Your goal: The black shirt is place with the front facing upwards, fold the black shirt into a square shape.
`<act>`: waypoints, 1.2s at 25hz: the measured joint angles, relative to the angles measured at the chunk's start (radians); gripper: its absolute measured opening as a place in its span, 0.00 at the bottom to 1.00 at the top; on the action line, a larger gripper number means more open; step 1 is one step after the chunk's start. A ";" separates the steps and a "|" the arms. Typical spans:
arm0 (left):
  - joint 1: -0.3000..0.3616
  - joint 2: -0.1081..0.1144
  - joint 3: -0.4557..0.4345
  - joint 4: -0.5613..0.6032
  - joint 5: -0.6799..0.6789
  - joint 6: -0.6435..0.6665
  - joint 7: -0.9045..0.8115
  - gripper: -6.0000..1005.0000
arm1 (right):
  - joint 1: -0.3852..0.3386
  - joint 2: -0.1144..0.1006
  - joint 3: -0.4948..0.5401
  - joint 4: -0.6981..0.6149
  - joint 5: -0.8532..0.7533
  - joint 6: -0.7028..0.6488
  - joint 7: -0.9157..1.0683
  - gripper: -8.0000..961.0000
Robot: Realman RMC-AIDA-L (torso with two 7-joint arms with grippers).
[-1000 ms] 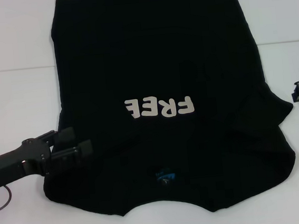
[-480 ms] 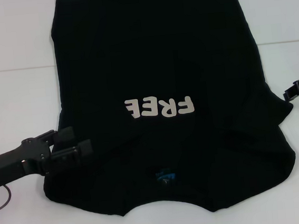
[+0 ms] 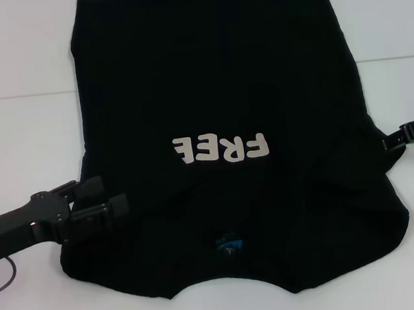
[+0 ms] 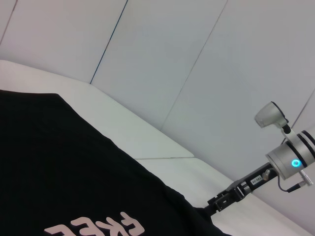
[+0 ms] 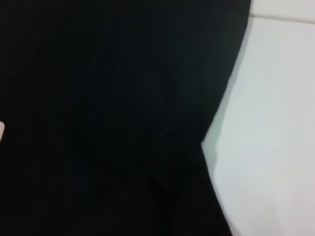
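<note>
While flat, black shirt (image 3: 215,88), matte cloth, white blocky lettering (image 3: 221,148)

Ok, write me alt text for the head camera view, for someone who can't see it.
A black shirt with white FREE lettering lies flat on a white table, collar nearest the camera. The left claw hovers above the shirt's left sleeve edge, while the right claw reaches its right edge.

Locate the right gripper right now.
Head view: right gripper sits at the black shirt's right sleeve edge, opposite the left gripper above the left sleeve.
</note>
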 joint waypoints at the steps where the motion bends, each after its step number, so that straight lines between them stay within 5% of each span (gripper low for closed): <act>1: 0.000 0.000 0.000 0.000 0.000 0.000 0.000 0.90 | 0.001 0.001 0.000 0.000 0.000 0.001 -0.001 0.86; 10: 0.000 0.000 0.000 0.000 0.000 -0.002 0.000 0.90 | 0.009 0.016 0.000 0.012 0.000 0.031 -0.006 0.92; 30: 0.002 -0.002 0.000 -0.002 0.000 -0.004 0.000 0.90 | 0.010 0.025 -0.001 0.036 0.000 0.070 -0.006 0.88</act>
